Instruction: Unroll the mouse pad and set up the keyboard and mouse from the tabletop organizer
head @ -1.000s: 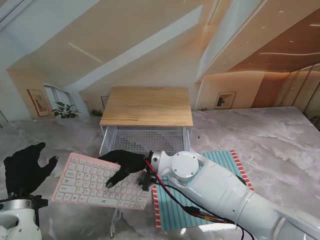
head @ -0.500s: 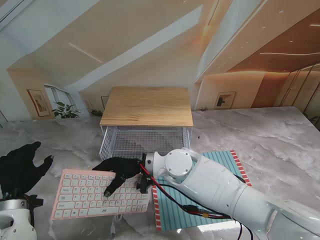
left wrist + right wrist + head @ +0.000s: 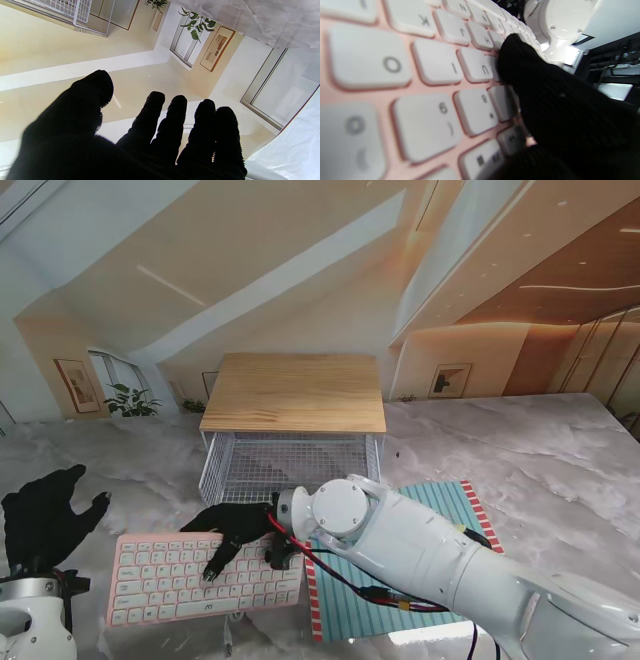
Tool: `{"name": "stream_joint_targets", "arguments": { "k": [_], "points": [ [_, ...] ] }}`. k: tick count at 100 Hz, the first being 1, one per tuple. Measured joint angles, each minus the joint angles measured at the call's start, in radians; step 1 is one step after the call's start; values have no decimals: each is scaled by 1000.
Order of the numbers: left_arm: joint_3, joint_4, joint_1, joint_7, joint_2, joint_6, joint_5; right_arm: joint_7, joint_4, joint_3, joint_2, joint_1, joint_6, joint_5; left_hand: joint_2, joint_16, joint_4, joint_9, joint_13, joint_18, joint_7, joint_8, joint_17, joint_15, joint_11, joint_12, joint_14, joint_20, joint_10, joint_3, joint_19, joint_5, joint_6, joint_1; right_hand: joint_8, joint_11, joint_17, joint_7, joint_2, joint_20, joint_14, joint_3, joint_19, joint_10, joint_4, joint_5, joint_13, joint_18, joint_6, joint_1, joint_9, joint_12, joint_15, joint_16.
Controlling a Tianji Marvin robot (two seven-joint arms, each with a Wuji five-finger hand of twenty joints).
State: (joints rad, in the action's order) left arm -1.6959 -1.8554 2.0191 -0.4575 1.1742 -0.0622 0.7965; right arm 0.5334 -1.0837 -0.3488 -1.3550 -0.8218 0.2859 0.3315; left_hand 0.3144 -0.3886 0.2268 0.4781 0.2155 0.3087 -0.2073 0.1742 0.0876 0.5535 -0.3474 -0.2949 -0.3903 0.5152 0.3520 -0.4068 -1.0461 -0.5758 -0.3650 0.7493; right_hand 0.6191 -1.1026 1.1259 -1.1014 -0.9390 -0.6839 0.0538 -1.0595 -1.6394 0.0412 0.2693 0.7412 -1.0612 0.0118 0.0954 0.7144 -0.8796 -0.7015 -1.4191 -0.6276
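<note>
The marble table [image 3: 560, 470] carries the wood-topped wire organizer [image 3: 293, 393] and the unrolled striped mouse pad [image 3: 440, 510]; the pink keyboard [image 3: 170, 580] is held up left of the pad. The right hand [image 3: 235, 525] grasps the keyboard's far edge, fingers [image 3: 517, 57] on keys. The left hand [image 3: 45, 515] hangs released, fingers spread.

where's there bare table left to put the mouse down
Bare marble lies right of the mouse pad and left of the organizer, beyond the keyboard. The pad's own right part already has the mouse on it. It is crowded where the right hand holds the keyboard up by the pad's left edge.
</note>
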Motion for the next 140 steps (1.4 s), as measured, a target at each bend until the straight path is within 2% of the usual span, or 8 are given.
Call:
{"name": "stream_joint_targets", "arguments": {
  "k": [40, 72, 99, 114, 127, 140],
  "points": [
    [1, 6, -3, 0, 0, 1, 0, -114, -25, -8, -14, -27, -180, -93, 0, 0, 0, 0, 0, 0, 0, 0, 0, 0, 0, 0, 0, 0, 0, 0, 0, 0, 0, 0, 10, 0, 0, 0, 1, 0, -3, 0, 0, 12, 0, -1, 1, -3, -17, 4, 3, 0, 0, -1],
    [4, 8, -5, 2, -1, 1, 1, -86, 14, 20, -34, -20, -178, -96, 0, 0, 0, 0, 0, 0, 0, 0, 0, 0, 0, 0, 0, -2, 0, 0, 0, 0, 0, 0, 12, -6, 0, 0, 11, 0, -3, 0, 0, 12, 0, -3, 1, -3, -28, 4, 5, 0, 0, -1],
    [6, 9, -8, 5, -1, 0, 1, -84, 43, 43, -49, -6, -181, -133, 0, 0, 0, 0, 0, 0, 0, 0, 0, 0, 0, 0, 0, -2, 0, 0, 0, 0, 0, 0, 22, -12, 0, -1, 39, 0, -3, 4, 0, 22, 0, -21, 2, -3, -42, 4, 29, 5, 0, -4],
    [7, 10, -10, 7, -2, 0, 1, -97, 70, 47, -67, -4, -193, -145, 0, 0, 0, 0, 0, 0, 0, 0, 0, 0, 0, 0, 0, -2, 0, 0, 0, 0, 0, 0, 22, -13, 0, -2, 54, 0, -3, 10, 0, 28, -3, -32, 3, -3, -53, 5, 51, 16, 0, -4],
    [8, 10, -10, 9, -2, 0, 1, -138, 85, 55, -83, -4, -218, -188, 0, 0, 0, 0, 0, 0, 0, 0, 0, 0, 0, 0, 0, -2, 0, 0, 0, 0, 0, 0, 22, -16, 0, -4, 65, 0, -3, 11, 0, 37, -8, -43, 3, -3, -63, 5, 60, 27, 0, -4],
    [10, 10, -11, 11, -2, -1, 2, -152, 121, 59, -107, -4, -218, -198, 0, 0, 0, 0, 0, 0, 0, 0, 0, 0, 0, 0, 0, -2, 0, 0, 0, 0, 0, 0, 12, -23, 0, -10, 66, 0, -3, 11, 0, 38, -9, -43, 3, -3, -76, 5, 70, 32, -2, -3]
  ]
}}
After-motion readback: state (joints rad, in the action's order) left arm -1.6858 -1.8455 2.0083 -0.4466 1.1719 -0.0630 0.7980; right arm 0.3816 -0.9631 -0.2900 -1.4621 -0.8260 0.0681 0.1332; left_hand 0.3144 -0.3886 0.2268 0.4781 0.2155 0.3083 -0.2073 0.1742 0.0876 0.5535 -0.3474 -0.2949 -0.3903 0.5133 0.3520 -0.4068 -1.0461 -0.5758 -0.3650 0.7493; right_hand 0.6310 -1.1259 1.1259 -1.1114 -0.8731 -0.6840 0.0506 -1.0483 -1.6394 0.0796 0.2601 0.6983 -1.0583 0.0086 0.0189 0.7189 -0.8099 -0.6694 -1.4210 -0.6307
